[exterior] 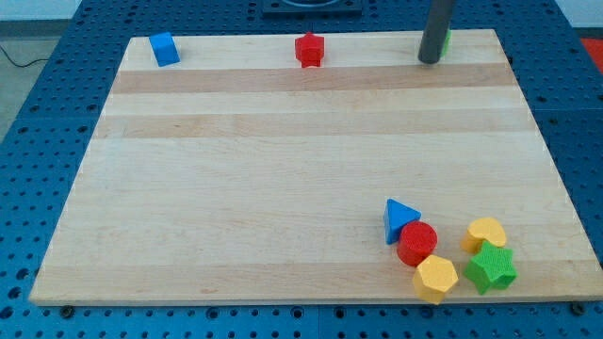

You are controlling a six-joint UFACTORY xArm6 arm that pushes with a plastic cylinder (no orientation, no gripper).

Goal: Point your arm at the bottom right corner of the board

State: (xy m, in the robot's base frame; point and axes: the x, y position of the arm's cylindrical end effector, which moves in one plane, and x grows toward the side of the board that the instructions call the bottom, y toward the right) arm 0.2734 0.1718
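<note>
My tip point(430, 60) touches the wooden board point(283, 160) near its top edge, right of centre, at the end of a dark rod. A green block point(446, 40) peeks out just behind the rod, mostly hidden. Far from the tip, near the board's bottom right corner, lies a cluster: a blue triangle point(399, 219), a red cylinder point(417, 244), a yellow hexagon point(435, 278), a yellow rounded block point(485, 233) and a green star point(491, 269).
A blue cube point(164, 49) sits at the board's top left and a red block point(309, 49) at the top middle. A blue perforated table point(38, 141) surrounds the board.
</note>
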